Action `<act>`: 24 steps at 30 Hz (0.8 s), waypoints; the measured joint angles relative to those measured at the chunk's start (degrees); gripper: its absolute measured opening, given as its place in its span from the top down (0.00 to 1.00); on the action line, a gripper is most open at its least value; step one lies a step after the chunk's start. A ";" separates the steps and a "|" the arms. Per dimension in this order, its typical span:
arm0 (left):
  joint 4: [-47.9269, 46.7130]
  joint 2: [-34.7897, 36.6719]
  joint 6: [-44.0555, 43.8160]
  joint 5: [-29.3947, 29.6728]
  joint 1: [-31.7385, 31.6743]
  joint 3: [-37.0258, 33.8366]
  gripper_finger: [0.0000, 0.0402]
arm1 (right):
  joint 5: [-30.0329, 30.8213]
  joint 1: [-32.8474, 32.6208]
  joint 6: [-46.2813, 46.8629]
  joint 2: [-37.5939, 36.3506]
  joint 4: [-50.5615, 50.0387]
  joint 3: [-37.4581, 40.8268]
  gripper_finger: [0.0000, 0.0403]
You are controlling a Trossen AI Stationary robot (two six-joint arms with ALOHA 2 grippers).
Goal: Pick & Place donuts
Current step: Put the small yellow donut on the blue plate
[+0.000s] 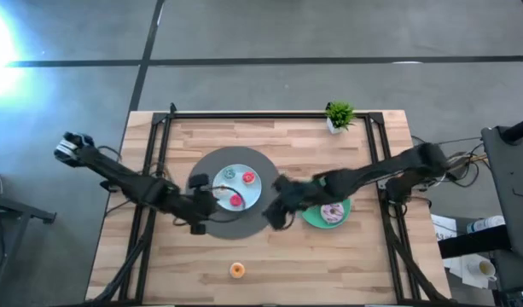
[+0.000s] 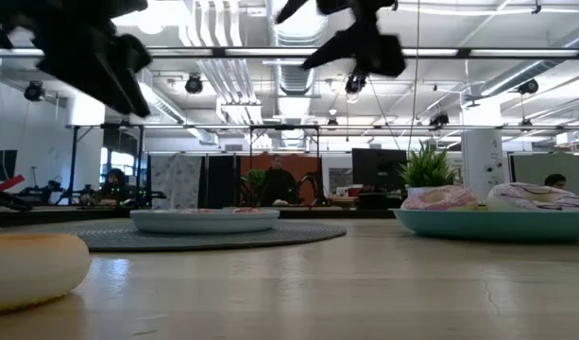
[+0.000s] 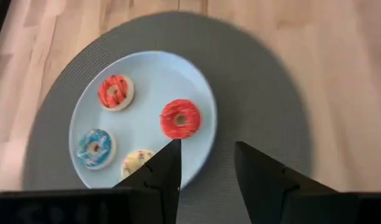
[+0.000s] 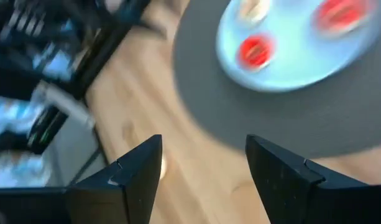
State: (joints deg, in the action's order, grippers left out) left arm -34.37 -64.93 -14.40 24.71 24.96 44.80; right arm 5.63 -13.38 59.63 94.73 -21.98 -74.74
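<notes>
A light-blue plate (image 1: 249, 194) on a round grey mat holds several mini donuts: blue (image 3: 95, 148), red-striped (image 3: 115, 92), red-pink (image 3: 181, 118) and a pale sprinkled one (image 3: 138, 163). My left gripper (image 3: 206, 152) is open and hovers above the plate's rim beside the red-pink donut. My right gripper (image 4: 204, 149) is open and hangs in the air over the mat's edge (image 1: 274, 211), between the two plates. A green plate (image 1: 316, 220) carries a pale pink sprinkled donut (image 1: 333, 211). In the low view two pinkish donuts (image 2: 440, 198) (image 2: 535, 195) show on it. An orange mini (image 1: 236, 270) lies on the bare wood.
A small potted plant (image 1: 339, 116) stands at the far edge. Black frame rails (image 1: 155, 145) run along both sides of the wooden table. Bare wood lies around the orange mini toward the near edge. People and equipment show in the room beyond.
</notes>
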 joint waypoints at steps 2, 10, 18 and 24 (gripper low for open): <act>-0.74 3.13 -4.25 0.09 1.77 -0.43 0.70 | -3.73 -1.06 -2.16 4.29 3.71 -0.66 0.44; -2.27 10.35 -13.72 0.31 7.03 -2.74 0.70 | -6.97 -6.44 -20.16 18.12 1.22 -12.12 0.44; -2.75 11.53 -16.52 0.79 7.47 -4.03 0.70 | -7.34 -11.85 -44.66 33.54 -8.58 -31.96 0.44; -2.77 11.52 -16.32 0.85 7.47 -4.03 0.70 | -7.15 -13.02 -47.84 44.80 -19.78 -48.25 0.46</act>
State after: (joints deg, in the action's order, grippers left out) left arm -37.13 -53.41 -30.72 25.56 32.42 40.77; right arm -1.52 -26.40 11.80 139.53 -41.76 -122.99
